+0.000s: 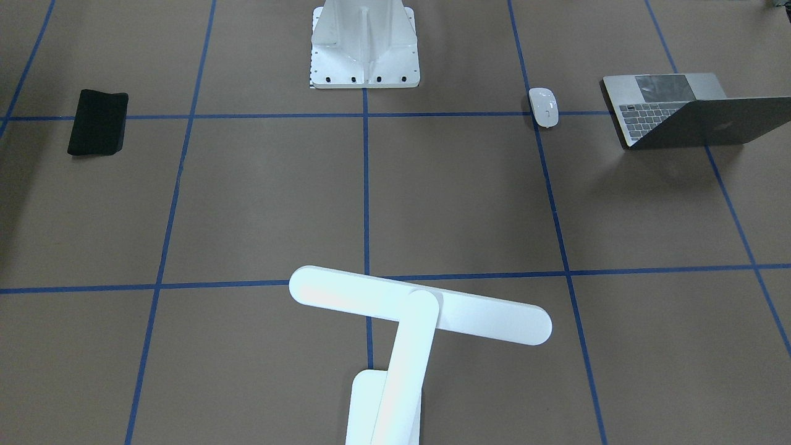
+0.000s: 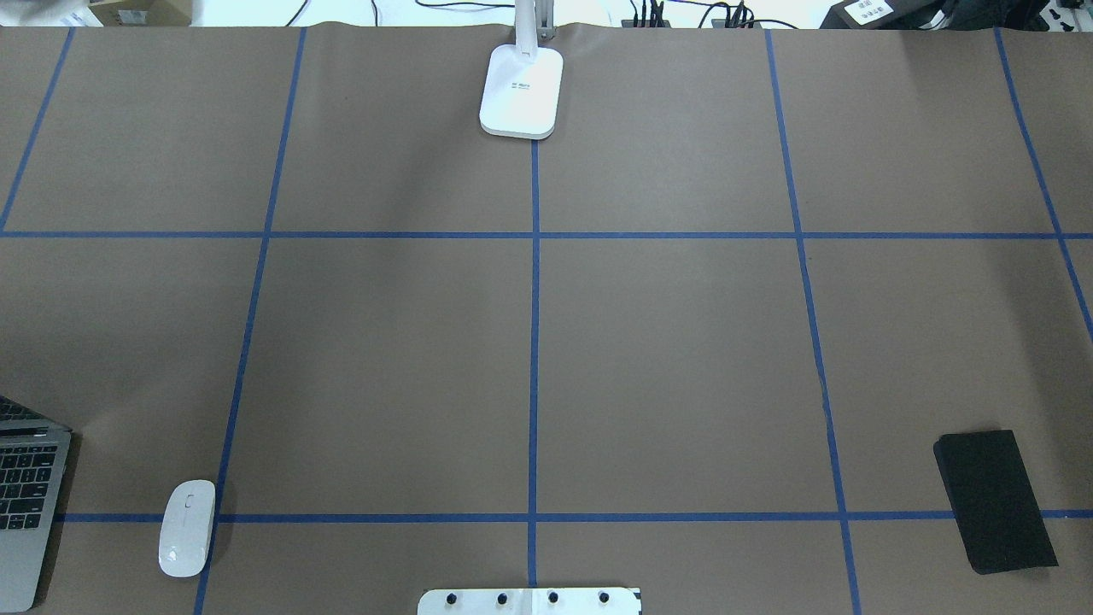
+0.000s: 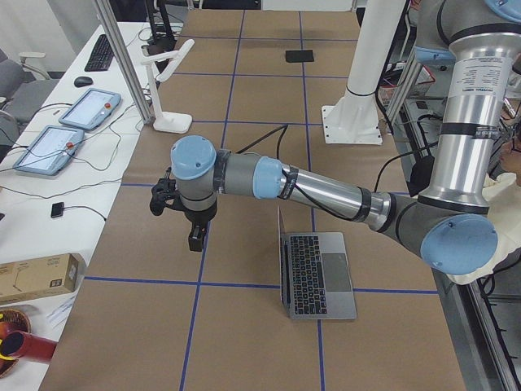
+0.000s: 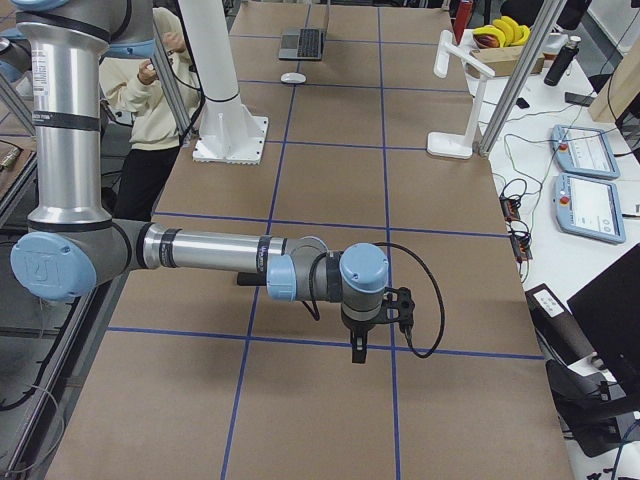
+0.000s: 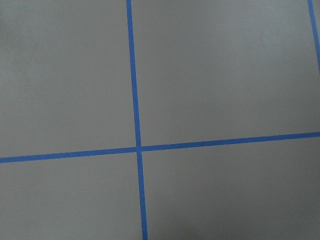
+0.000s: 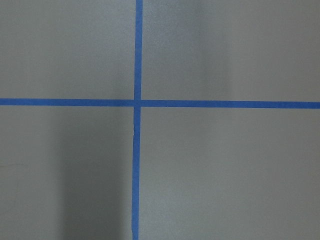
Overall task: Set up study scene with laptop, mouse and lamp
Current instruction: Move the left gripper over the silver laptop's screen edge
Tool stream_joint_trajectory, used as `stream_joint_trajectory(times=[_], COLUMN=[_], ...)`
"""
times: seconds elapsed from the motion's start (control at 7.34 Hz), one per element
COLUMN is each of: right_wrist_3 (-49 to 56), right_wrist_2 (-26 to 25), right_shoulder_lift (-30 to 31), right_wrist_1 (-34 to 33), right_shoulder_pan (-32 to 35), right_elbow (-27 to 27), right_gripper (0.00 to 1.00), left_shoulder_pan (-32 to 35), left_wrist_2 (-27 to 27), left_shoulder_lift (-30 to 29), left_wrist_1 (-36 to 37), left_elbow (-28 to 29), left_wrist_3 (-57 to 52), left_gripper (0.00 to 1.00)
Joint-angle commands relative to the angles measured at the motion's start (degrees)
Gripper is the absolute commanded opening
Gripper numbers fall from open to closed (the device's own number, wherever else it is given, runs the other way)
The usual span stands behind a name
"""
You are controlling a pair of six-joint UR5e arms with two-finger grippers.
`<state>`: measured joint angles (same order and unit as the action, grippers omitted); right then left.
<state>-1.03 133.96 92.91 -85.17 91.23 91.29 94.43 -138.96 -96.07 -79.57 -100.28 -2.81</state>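
The grey laptop (image 1: pixel 673 111) stands open at the table's near left corner, cut off in the overhead view (image 2: pixel 26 495). The white mouse (image 1: pixel 543 107) lies beside it on a blue line (image 2: pixel 187 527). The white lamp (image 1: pixel 420 309) stands at the far middle edge, only its base showing overhead (image 2: pixel 522 90). My left gripper (image 3: pixel 195 240) hangs above bare table beyond the laptop (image 3: pixel 313 273). My right gripper (image 4: pixel 358 352) hangs above bare table on the right side. Both show only in the side views, so I cannot tell whether they are open or shut. Both wrist views show only brown paper and blue tape lines.
A thin black pad (image 1: pixel 97 122) lies at the near right (image 2: pixel 995 500). The white flanged pedestal (image 1: pixel 364 43) stands at the robot's middle (image 2: pixel 529 600). A person (image 4: pixel 150 80) stands behind the robot. Side tables with tablets (image 3: pixel 81 110) run along the far edge.
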Motion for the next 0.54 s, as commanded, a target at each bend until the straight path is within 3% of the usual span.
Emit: stream_joint_trajectory(times=[0.0,0.27,0.41], right_wrist_3=[-0.11,-0.11,-0.20], right_wrist_2=[0.07,-0.45,-0.98], right_shoulder_lift=[0.78,2.53,2.63], right_wrist_1=[0.09,0.18,0.09], right_shoulder_pan=[0.00,0.00,0.00], right_elbow=[1.07,4.41,4.68], right_gripper=[1.00,1.00,1.00], left_shoulder_pan=[0.05,0.05,-0.12], left_wrist_2=[-0.08,-0.09,-0.09], left_shoulder_lift=[0.62,1.94,5.51], left_wrist_1=[0.12,2.21,2.23], left_elbow=[-0.26,-0.53,-3.31], left_wrist_3=[0.43,4.18,10.83], left_gripper=[1.00,1.00,1.00])
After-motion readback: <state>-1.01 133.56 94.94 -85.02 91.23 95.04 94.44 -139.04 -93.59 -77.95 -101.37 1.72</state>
